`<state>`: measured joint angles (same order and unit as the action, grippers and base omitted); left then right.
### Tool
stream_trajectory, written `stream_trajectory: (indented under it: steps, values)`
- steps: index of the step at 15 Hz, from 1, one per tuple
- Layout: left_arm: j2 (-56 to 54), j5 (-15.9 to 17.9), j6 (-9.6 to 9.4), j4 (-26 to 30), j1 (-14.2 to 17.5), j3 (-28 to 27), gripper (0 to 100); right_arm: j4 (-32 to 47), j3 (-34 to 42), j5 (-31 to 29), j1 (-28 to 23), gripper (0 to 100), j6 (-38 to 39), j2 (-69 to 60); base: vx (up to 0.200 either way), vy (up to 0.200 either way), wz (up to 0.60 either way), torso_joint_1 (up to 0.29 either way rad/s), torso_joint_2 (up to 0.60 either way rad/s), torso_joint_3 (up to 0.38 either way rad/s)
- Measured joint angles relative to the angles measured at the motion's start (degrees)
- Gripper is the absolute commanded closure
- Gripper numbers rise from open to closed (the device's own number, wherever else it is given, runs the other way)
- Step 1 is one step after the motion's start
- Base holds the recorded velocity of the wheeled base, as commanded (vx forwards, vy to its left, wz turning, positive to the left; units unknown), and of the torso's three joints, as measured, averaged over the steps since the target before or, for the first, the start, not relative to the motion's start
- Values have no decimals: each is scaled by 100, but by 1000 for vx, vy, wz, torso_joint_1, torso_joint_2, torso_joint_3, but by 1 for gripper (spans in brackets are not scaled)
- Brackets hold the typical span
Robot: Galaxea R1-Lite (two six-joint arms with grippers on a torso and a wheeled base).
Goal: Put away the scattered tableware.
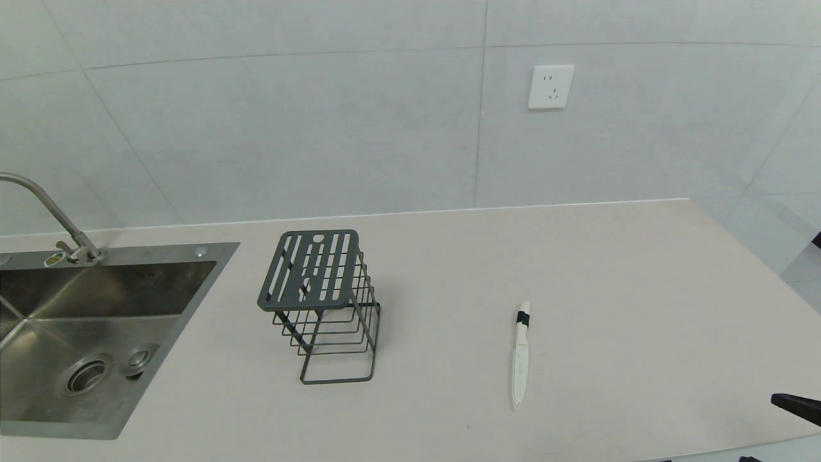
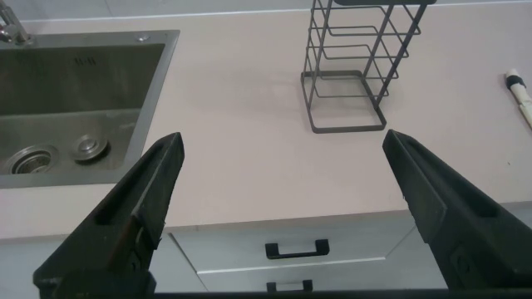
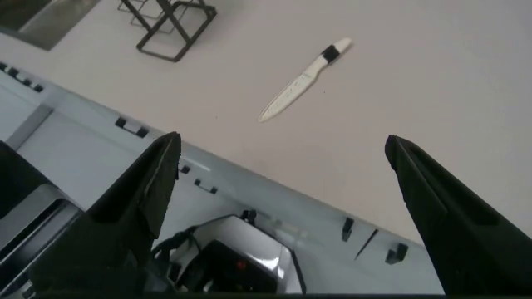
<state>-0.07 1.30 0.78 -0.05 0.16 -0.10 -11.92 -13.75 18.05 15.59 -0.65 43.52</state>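
Knife: white, with a black band near the handle end. It lies flat on the countertop, well to the right of the rack and touching nothing. In the head view I read its handle end toward the wall and its tip toward the front edge. The right wrist view gives the knife full length on bare counter, beyond the front edge. The left wrist view catches just the banded end.

Rack: dark wire, standing upright between the knife and the sink. The head view shows me its slotted top plate. The left wrist view shows the rack's wire base loop resting on the counter, and the right wrist view takes in a corner of that base.

Left gripper: claw spread wide, nothing in it, held in front of the counter's front edge above a drawer handle.

Right gripper: claw likewise spread wide and holding nothing, also off the counter's front edge, well apart from the knife.

Surroundings: a faucet stands behind the sink, and a wall outlet sits above the counter.
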Motion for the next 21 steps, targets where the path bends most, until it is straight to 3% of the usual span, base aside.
stream_trajectory:
  steps: [4,8,16,21]
  values:
    - [0,2,6,-2,0,0,0,-4,-325,68,171,0,-1142,1259,0,0,0,0,0,0]
    - [0,2,0,0,2,0,0,-26,-975,-334,708,0,-1295,2550,0,0,0,0,0,0]
    - [0,2,-7,5,0,0,0,-1175,-1747,-2050,1635,0,1046,4601,0,0,0,0,0,0]
    - [0,0,4,5,0,0,0,-1237,-2731,-2672,1875,0,1471,6004,0,0,0,0,0,0]
